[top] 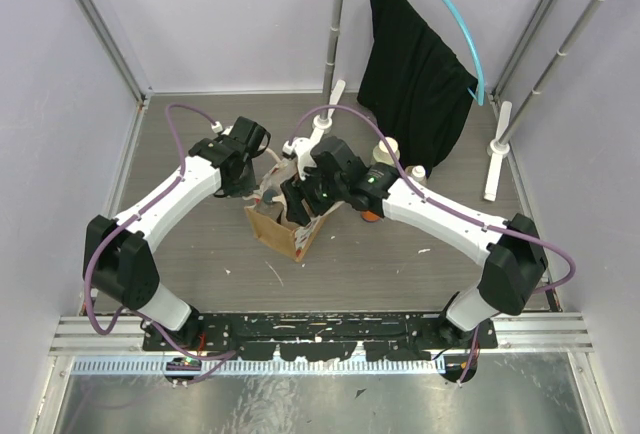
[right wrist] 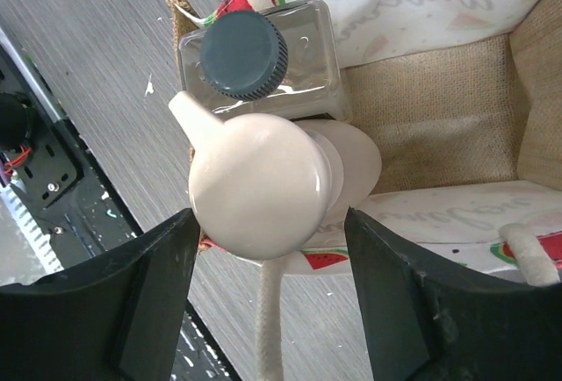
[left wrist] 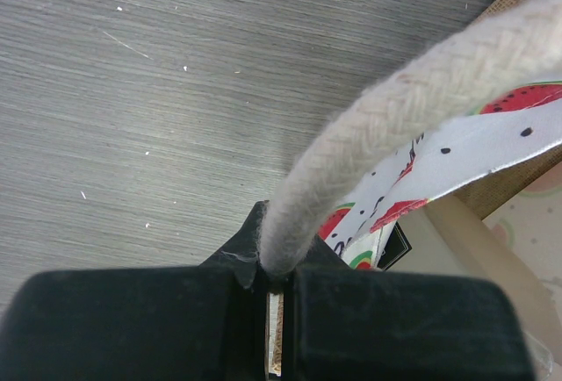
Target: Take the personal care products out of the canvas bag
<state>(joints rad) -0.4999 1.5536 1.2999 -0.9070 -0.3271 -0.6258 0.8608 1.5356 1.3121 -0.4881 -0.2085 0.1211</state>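
At the canvas bag [top: 284, 231], left end effector [left wrist: 279, 286] clamps handle [left wrist: 395, 109]; right end effector [right wrist: 270, 227], seemingly apart, straddles bottle [right wrist: 256, 179].

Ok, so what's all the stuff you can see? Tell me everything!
canvas bag: one, tan-brown with watermelon print, middle of table.
rope handle: one, cream, pinched in left tool.
pump bottle: one, cream top, inside bag, between right tool's fingers.
clear bottle: one, dark grey cap, inside bag beside pump bottle.
loose bottles: about three, cream-topped plus one orange, right of bag.
black garment: one, hanging back right.
hanger: one, blue, holding garment.
rack: one, grey poles, back.
table: one, grey wood-look.
left tool: one, black, shut on rope handle.
right tool: one, black, open over pump bottle.
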